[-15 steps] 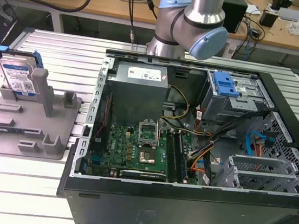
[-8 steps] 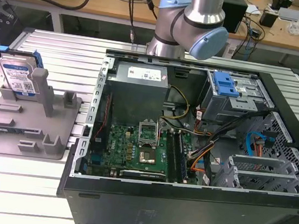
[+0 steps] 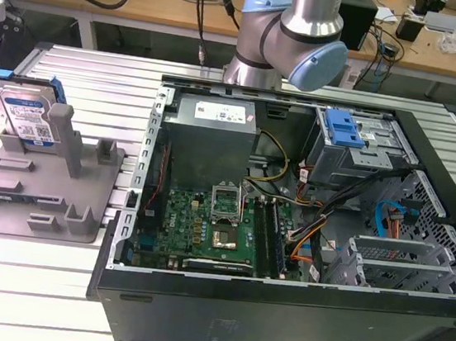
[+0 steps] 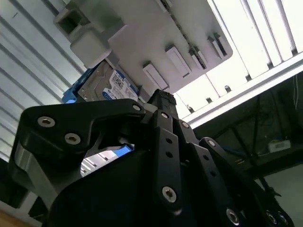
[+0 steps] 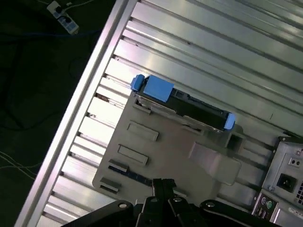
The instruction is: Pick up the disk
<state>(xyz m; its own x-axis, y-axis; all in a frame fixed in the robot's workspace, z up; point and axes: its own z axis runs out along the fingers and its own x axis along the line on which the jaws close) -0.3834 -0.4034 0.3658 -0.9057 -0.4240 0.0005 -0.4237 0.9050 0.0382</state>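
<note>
Exterior view first: a ribbed aluminium desk (image 3: 82, 69) carries an open computer case (image 3: 275, 326) lying on its side. Its boards and cables face upward, likely so the bays can be reached from above. The arm (image 3: 294, 37) rises behind the case at the desk's far edge. Near the desk's edge at the exterior view's left sits a grey tray (image 3: 41, 197). The disk (image 3: 25, 116) stands on edge in a slot at the tray's far corner, label facing outward, blue rails on its sides. Upright like this, its top edge is probably left free for a grip from above. In the first wrist view the hand (image 5: 162, 183) hovers over the tray's end away from the disk, fingers drawn together and holding nothing. The desk's slats are bare and shiny around the tray. Beyond its edge lies dark floor with a power strip (image 5: 61, 21) and loose cords. Wooden benches (image 3: 190, 8) cluttered with gear stand behind.
</note>
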